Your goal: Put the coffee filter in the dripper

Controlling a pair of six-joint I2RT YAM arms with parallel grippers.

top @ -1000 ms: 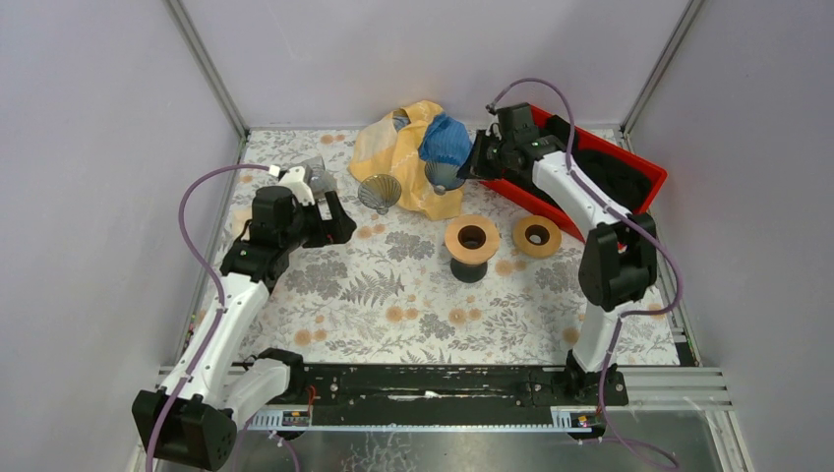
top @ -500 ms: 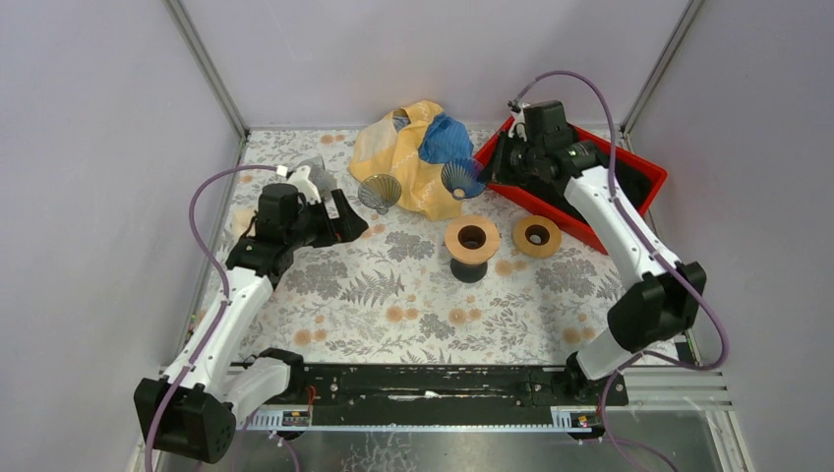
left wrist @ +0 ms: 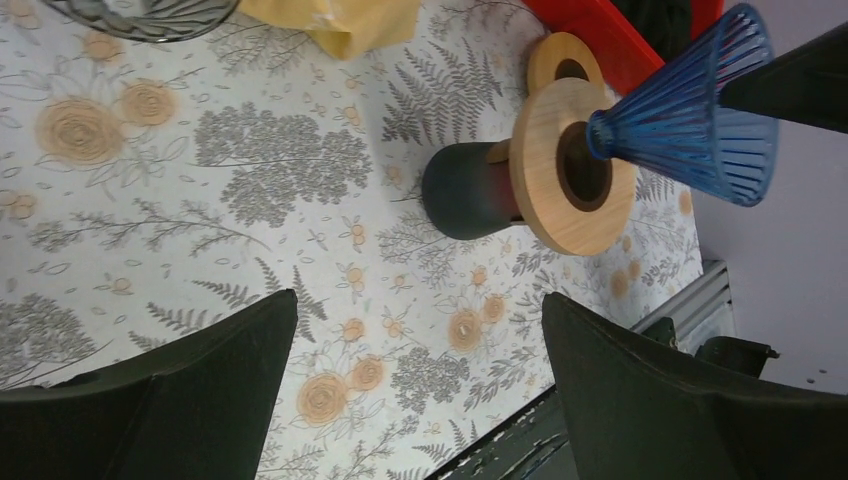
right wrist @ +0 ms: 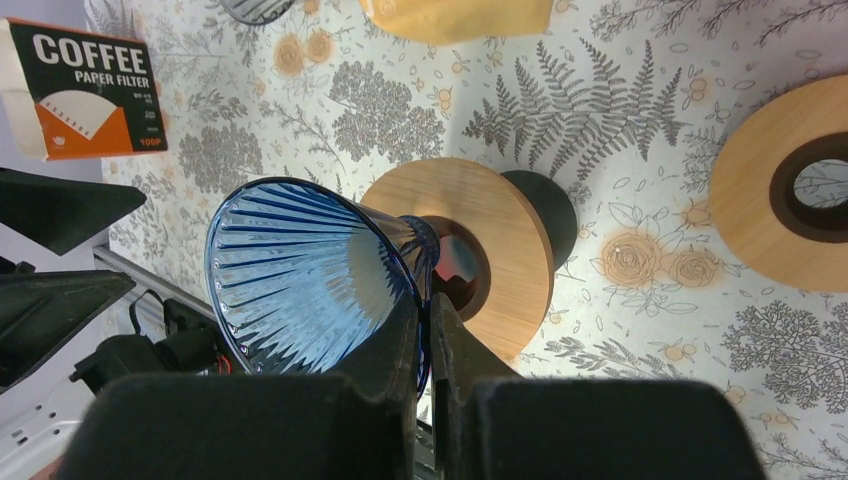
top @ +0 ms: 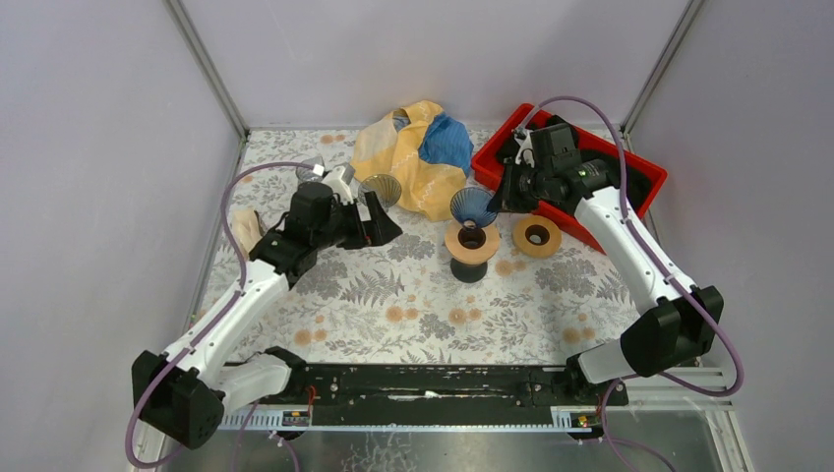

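Right gripper (right wrist: pixel 425 335) is clamped on the wall of the blue dripper (right wrist: pixel 300 270), one finger inside the cone and one outside. It holds the dripper over the wooden stand (right wrist: pixel 505 250).

From the left wrist view, the cone is tilted. Its narrow neck sits right at the stand's centre hole and the wide mouth leans off toward the right arm. We can't tell if the neck touches the wood. We'd call it unseated: the axis needs to come upright before release.

Left gripper (left wrist: pixel 418 310) is spread wide and carries nothing. It hovers above the table (top: pixel 393 295), left of the stand, with the grey glass dripper (top: pixel 379 187) just behind it.

The filter is what the next move turns on. No loose filter shows in any view, only the filter box (right wrist: pixel 85 85), labelled "COFFEE PAPER FILTER". In the top view we read the cream shape at the table's left edge (top: pixel 243 226) as that box.

- It lies behind and to the left of the left gripper, well apart from the blue dripper.
- Its long side looks to run roughly near-to-far along that edge, but it's too small there to be sure.
- The left arm is clearly nearer. The right arm is busy and on the far side of the stand.

Our read: the left arm takes the filter and must swing back left, away from the stand, to reach the box.
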